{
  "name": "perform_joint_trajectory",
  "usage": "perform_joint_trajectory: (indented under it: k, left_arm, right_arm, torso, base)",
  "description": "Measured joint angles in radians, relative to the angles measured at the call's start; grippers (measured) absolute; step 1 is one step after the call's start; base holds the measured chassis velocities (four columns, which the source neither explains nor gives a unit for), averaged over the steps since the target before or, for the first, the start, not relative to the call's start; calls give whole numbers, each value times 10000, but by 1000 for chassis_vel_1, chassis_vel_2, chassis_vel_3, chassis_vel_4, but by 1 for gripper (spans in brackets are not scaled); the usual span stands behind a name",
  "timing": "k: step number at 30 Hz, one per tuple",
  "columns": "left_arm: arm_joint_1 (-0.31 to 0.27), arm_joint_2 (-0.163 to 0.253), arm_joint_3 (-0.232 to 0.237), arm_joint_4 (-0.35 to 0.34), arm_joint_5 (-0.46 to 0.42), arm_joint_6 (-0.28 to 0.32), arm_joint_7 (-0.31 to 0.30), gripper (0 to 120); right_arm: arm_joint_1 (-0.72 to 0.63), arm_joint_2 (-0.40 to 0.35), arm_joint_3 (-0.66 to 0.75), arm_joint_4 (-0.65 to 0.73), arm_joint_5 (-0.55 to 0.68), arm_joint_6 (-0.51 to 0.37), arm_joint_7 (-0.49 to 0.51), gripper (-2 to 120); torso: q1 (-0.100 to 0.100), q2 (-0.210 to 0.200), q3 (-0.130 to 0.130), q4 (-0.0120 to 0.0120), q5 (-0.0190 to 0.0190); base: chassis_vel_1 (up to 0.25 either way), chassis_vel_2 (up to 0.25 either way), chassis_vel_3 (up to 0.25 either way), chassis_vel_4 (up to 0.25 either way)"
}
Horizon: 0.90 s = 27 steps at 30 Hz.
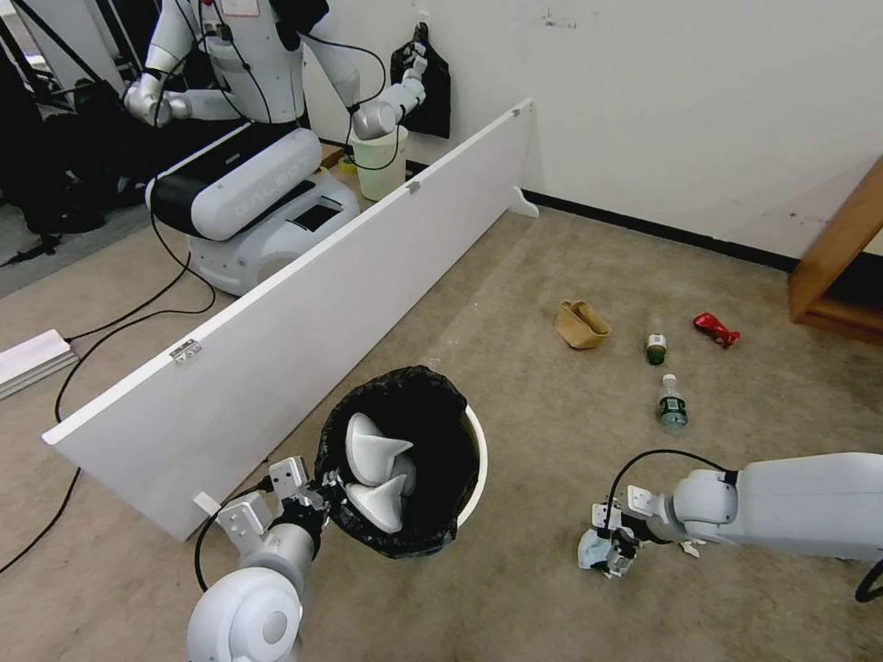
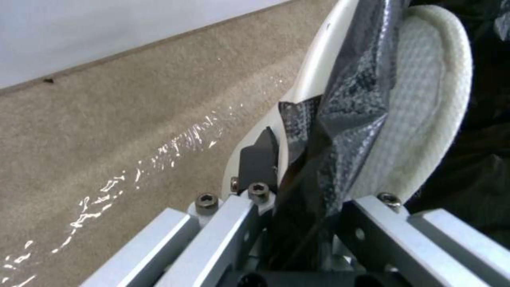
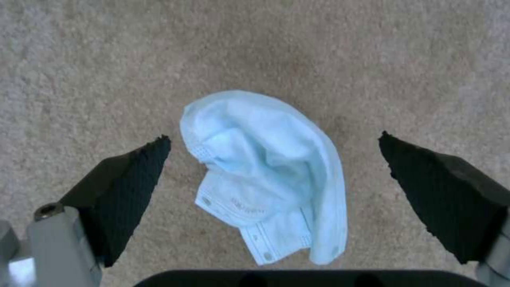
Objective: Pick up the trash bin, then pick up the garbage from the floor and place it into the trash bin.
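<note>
Trash bin (image 1: 474, 460) rim clamped by left end effector (image 1: 317, 492) — right end effector (image 3: 273, 171) spread wide around blue mask (image 3: 271, 171).

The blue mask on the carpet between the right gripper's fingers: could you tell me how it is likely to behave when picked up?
The blue mask lies crumpled in soft folds, so it will probably be floppy and drape from the right gripper. It looks thin, so likely very light. Since it lies low on the carpet, the open fingers may catch only one fold.
</note>
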State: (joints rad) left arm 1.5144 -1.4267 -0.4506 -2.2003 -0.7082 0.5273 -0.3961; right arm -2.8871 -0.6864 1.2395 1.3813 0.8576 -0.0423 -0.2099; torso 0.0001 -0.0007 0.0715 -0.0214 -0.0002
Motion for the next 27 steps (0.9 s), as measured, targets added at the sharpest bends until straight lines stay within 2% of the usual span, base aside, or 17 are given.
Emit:
perform_joint_trajectory:
  k: [14,27]
  left_arm:
    - [75,-153,25,-9,251,-20,66,2]
    - [62,-262,36,54,385,-39,116,2]
  right_arm:
    - [59,346,190,-13,-165,8,1,100]
    - [-132,231,422,-221,-220,128,-5,100]
  torso:
    - [0,0,0,0,0]
    - [0,0,0,0,0]
  base:
    - [0,0,0,0]
    - [0,0,0,0]
